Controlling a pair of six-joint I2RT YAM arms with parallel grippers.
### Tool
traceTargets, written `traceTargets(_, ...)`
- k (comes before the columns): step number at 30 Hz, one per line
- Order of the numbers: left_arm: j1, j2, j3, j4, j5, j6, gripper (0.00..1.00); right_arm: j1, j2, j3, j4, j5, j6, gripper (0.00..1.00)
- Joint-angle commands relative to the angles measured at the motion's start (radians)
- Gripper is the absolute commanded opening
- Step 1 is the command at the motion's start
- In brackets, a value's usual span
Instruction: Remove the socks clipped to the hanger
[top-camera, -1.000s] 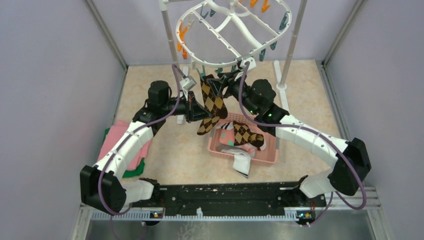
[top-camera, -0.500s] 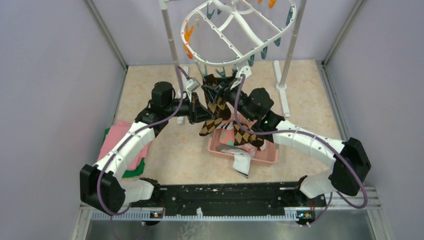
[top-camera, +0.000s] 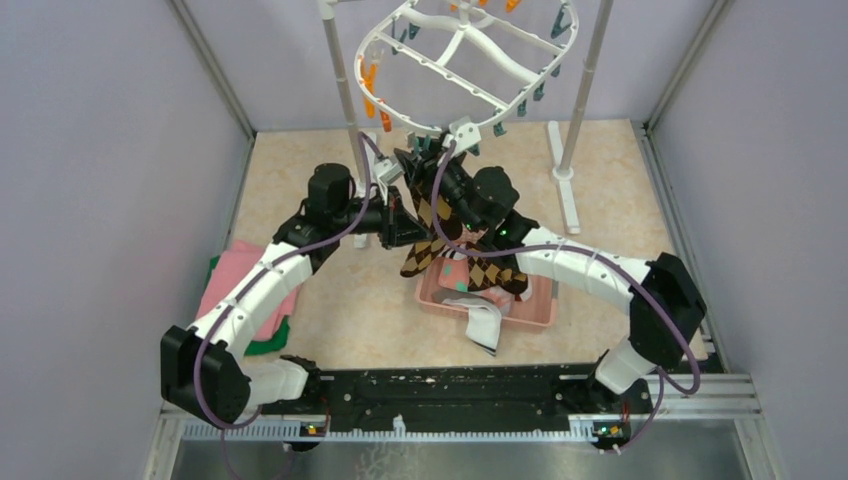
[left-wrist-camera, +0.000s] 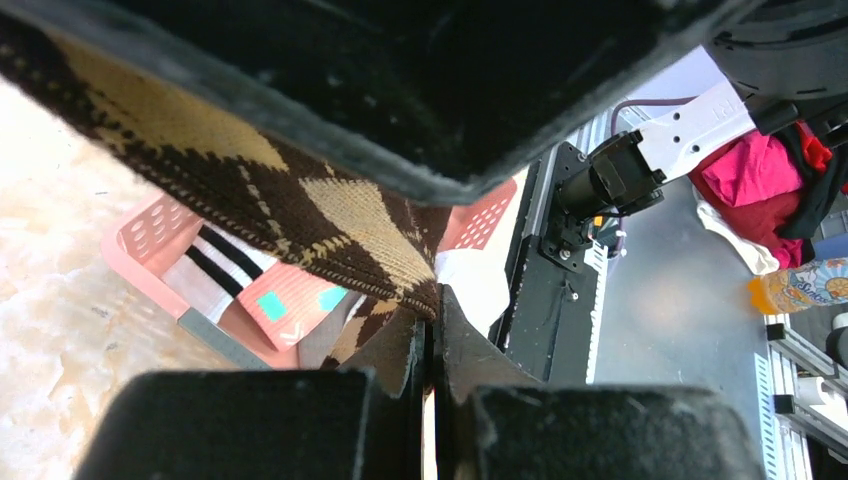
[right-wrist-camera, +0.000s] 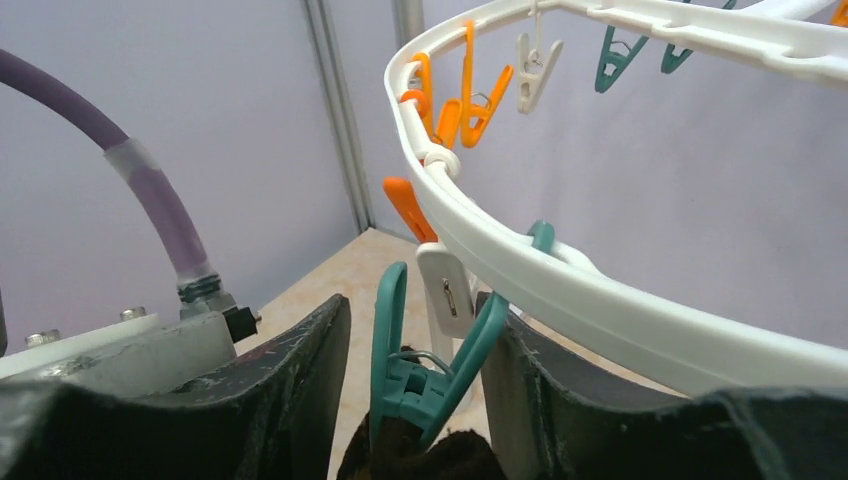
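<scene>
Under the hanger (right-wrist-camera: 560, 290) rim, left jaws clamp argyle sock (left-wrist-camera: 300, 190); right jaws gape around teal clip (right-wrist-camera: 425, 385).

No word, number or brand mark could be read in any view. The orange-labelled plastic bottle (left-wrist-camera: 795, 285) at the right edge of the left wrist view bore a label that was too small and blurred to read.
</scene>
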Motion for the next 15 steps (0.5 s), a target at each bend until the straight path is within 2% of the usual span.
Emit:
traceTargets(1, -0.01, 0.013, 0.055, 0.002, -0.003, 0.006, 0.0, 0.011, -0.002, 0.049, 0.109, 0.027, -0.035, 0.47)
traceTargets(6, -0.01, 0.011, 0.048, 0.007, -0.008, 0.003, 0.0, 0.01, -0.061, -0.004, 0.145, 0.032, -0.035, 0.46)
traceTargets(15, -0.011, 0.002, 0.029, 0.033, -0.011, -0.019, 0.0, -0.048, -0.113, -0.014, 0.08, -0.025, 0.052, 0.45)
